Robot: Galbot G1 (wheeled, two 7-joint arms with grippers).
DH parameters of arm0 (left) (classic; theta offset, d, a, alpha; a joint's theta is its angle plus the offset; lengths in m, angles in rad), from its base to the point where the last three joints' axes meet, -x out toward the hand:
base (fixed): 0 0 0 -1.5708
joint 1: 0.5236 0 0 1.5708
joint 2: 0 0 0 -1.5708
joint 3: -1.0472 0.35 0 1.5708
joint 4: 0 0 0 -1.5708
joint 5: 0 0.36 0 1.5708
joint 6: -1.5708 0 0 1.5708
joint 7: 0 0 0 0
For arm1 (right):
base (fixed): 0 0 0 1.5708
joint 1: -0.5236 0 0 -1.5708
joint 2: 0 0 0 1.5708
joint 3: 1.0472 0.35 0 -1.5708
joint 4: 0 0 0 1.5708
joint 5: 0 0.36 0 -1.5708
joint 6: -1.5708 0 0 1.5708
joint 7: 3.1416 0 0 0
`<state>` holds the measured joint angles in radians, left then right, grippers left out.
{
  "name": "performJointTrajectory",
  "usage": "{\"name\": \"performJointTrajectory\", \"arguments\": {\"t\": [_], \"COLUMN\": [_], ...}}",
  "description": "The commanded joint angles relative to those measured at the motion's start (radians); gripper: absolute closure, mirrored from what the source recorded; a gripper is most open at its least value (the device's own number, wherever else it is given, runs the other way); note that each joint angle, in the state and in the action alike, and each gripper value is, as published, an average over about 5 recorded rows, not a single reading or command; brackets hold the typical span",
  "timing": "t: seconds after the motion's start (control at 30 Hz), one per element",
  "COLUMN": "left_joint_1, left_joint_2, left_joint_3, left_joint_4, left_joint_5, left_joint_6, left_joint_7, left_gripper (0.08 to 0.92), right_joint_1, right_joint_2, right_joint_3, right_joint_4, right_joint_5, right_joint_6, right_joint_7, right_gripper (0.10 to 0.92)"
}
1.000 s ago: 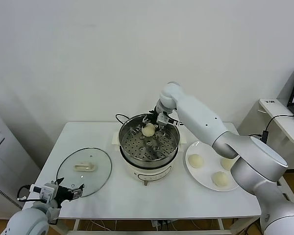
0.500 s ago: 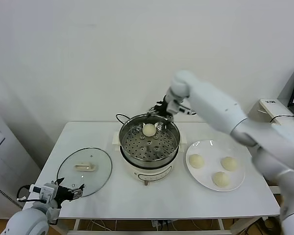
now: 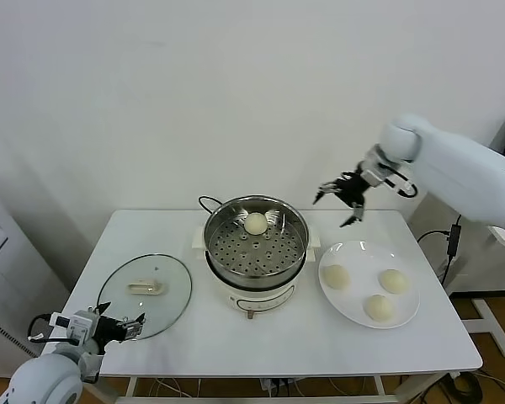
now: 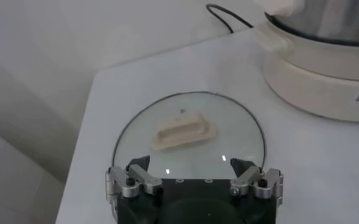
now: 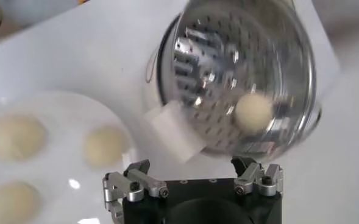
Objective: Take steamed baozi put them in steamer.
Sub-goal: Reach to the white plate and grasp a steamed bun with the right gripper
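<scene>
Hovering empty with jaws spread, right gripper [image 3: 343, 199] above plate [image 3: 408, 315]: three baozi [image 3: 337, 277] there, one in steamer [image 3: 215, 227]. Risking a crushed or nudged bun on descent. Left gripper [image 3: 118, 329] parked, spread.

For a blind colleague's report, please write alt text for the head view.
One cream-white round steamed bun lies in the shiny round steel steamer basket on a white table; three more buns wait on a flat white plate beside it. The right gripper hangs open above the table, empty; the left gripper is parked by the round glass lid.
</scene>
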<state>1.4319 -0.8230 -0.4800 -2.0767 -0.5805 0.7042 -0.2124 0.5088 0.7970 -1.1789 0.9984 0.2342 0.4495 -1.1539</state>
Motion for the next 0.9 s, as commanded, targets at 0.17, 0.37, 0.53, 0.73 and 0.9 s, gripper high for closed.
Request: {"name": "performJointTrajectory", "arguments": {"t": [0.17, 0.37, 0.53, 0.73, 0.9], "left_joint_1": [-0.007, -0.014, -0.018, -0.018, -0.017], "left_joint_2": [0.0, 0.0, -0.001, 0.0, -0.001], "left_joint_3": [0.0, 0.004, 0.007, 0.009, 0.011], "left_joint_4": [0.002, 0.003, 0.005, 0.006, 0.007], "left_joint_5": [-0.005, -0.005, -0.005, -0.005, -0.005], "left_joint_6": [0.006, 0.011, 0.014, 0.014, 0.014], "left_joint_7": [0.0, -0.001, -0.001, 0.0, 0.0], "left_gripper": [0.177, 0.177, 0.177, 0.177, 0.177], "right_joint_1": [-0.15, -0.276, -0.335, -0.37, -0.387], "right_joint_2": [-0.098, -0.02, 0.04, 0.096, 0.131], "right_joint_3": [-0.027, 0.063, 0.113, 0.162, 0.189], "right_joint_4": [0.002, -0.067, -0.13, -0.21, -0.258], "right_joint_5": [0.139, 0.088, 0.045, -0.021, -0.059], "right_joint_6": [-0.354, -0.342, -0.33, -0.307, -0.294], "right_joint_7": [0.017, 0.019, 0.015, 0.012, 0.013], "right_gripper": [0.203, 0.203, 0.203, 0.203, 0.203]}}
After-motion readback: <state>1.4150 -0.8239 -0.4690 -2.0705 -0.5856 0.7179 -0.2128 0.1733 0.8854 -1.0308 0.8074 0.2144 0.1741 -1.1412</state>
